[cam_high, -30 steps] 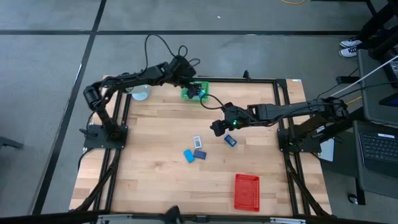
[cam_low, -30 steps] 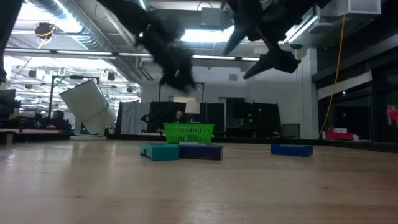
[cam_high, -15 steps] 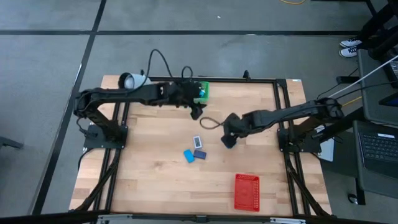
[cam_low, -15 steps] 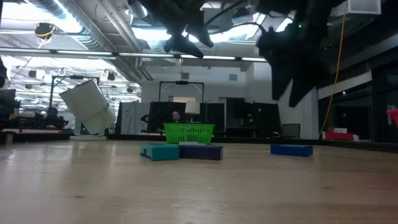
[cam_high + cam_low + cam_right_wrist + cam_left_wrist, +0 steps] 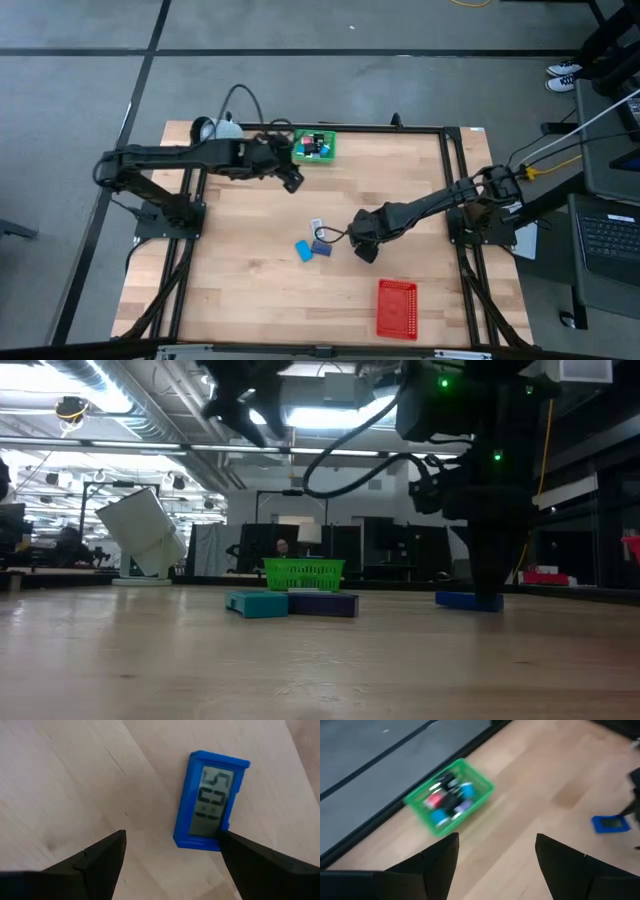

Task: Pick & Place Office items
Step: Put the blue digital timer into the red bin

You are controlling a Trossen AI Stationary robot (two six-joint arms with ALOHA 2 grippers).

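Right pincer (image 5: 170, 852), jaws spread wide and empty, has dropped low over your blue display piece (image 5: 210, 800) lying flat on the surface (image 5: 75, 780) just ahead, ready to pick.

Table (image 5: 250, 290): pale wood, black frame.
Upper middle: green tray (image 5: 314, 146).
Centre: blue office items (image 5: 313, 248), one white piece (image 5: 317, 227).
Lower right: red tray (image 5: 397, 308).
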